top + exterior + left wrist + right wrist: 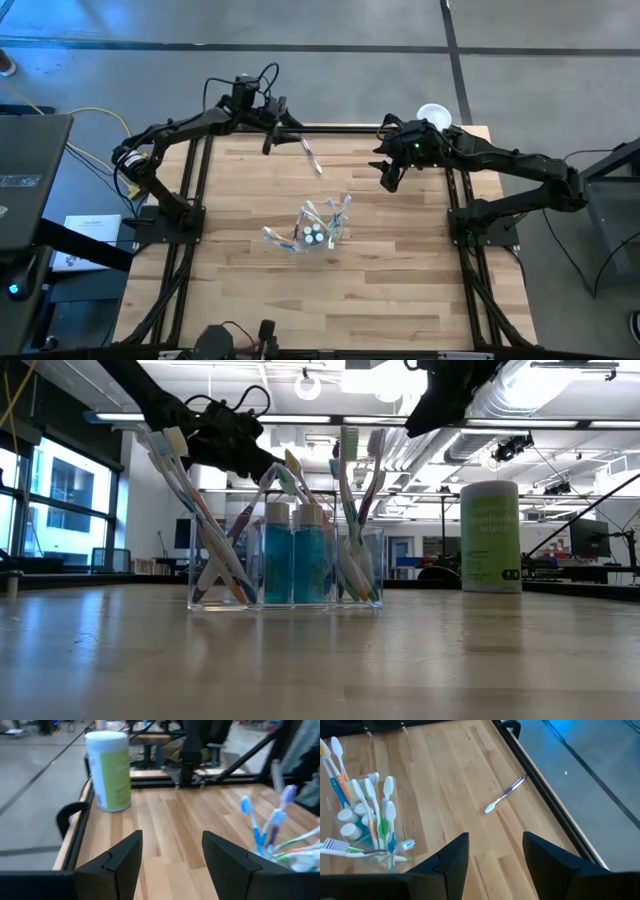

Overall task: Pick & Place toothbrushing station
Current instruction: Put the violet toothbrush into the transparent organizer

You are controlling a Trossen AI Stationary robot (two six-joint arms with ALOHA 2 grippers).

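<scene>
Both end effectors gape empty, left (268, 143), right (388, 180); toothbrush (311, 155) lies between.

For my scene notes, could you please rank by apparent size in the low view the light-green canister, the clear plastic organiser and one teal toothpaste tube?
1. Clear plastic organiser, widest by far.
2. Light-green canister with white lid; it stands farther back, so its true size is unsure.
3. Teal toothpaste tube, smallest.

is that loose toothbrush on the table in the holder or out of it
Out: the slim loose toothbrush lies flat on the wooden table, apart from the clear plastic holder.
</scene>
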